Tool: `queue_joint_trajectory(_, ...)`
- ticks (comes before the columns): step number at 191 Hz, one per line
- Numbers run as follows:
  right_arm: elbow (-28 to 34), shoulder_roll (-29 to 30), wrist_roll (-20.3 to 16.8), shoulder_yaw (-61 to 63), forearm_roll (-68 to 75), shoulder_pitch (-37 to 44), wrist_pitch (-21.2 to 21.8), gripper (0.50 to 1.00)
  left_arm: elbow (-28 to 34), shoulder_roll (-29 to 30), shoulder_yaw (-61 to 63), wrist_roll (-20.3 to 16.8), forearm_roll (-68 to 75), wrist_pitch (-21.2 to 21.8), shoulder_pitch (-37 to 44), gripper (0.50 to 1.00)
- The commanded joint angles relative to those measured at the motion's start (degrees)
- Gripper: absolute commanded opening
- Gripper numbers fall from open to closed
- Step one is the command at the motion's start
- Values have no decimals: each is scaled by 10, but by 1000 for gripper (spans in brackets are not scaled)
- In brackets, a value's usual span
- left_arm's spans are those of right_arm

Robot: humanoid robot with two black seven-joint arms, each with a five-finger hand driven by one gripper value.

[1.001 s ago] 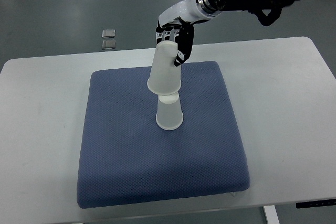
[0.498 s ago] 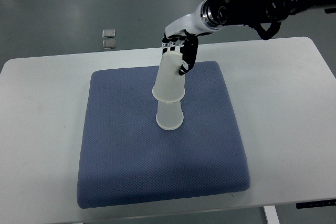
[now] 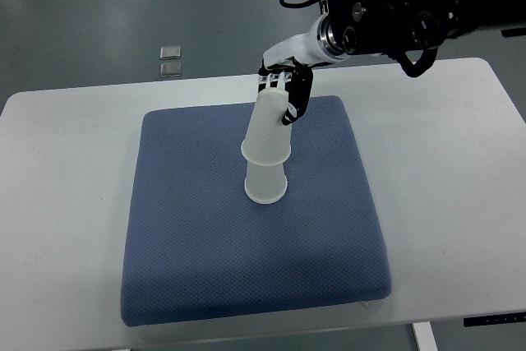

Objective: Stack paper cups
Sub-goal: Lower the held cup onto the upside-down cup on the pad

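Note:
Two white paper cups stand upside down on the blue cushion [image 3: 197,236]. The lower cup [image 3: 265,184] rests on the cushion's middle. The upper cup [image 3: 268,129] sits tilted over the lower cup's top, partly slid down on it. My right hand [image 3: 283,94] comes in from the upper right and its fingers are curled around the upper cup's closed end. The left arm does not show.
The cushion lies on a white table [image 3: 460,187]. Two small metal squares [image 3: 170,61] lie on the grey floor beyond the table's far edge. The black arm [image 3: 394,6] hangs over the far right of the table.
The right hand has lowered the upper cup down over the lower cup and shifted slightly right. The upper cup now hides more of the lower cup.

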Motion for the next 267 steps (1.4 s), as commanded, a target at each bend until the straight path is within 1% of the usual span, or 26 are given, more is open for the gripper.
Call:
queue_joint_trajectory(1,0,0,0,0,0,-2,-2,666,0,0,0,0,0,0,0,1000)
queue_joint_trajectory(68,-1,0,-1,3,0,-28,-28,670,1,0,0,0,0,0,0,1000)
queue_joint_trajectory(73,-1,0,-2,3,0,-31,-29,682,1,0,0,0,0,0,0,1000)
queue_joint_trajectory(115,-3,0,-3,8,0,-40,-32,699,0,0,0,0,0,0,0,1000)
queue_joint_trajectory(138,-4,0,-3,8,0,-56,-46,727,2,0,0,0,0,0,0,1000)
queue_joint_trajectory(142,-4,0,-3,8,-1,-57,-46,729,3,0,0,0,0,0,0,1000)
queue_joint_trajectory(151,-4,0,-3,9,-1,-60,-47,752,3,0,0,0,0,0,0,1000)
queue_joint_trajectory(158,-5,0,-3,10,-1,-63,-47,754,3,0,0,0,0,0,0,1000)
queue_joint_trajectory(167,-7,0,-3,10,-1,-68,-47,782,3,0,0,0,0,0,0,1000)
queue_joint_trajectory(183,-9,0,-3,11,-1,-73,-53,797,3,0,0,0,0,0,0,1000)
queue_joint_trajectory(192,-10,0,-2,19,-1,-81,-60,831,3,0,0,0,0,0,0,1000)
queue_joint_trajectory(204,-11,0,-2,35,-1,-92,-67,856,3,0,0,0,0,0,0,1000)
queue_joint_trajectory(250,-28,0,0,43,-2,-127,-75,860,4,0,0,0,0,0,0,1000)
queue_joint_trajectory(267,-38,0,2,44,-3,-143,-85,860,4,0,0,0,0,0,0,1000)
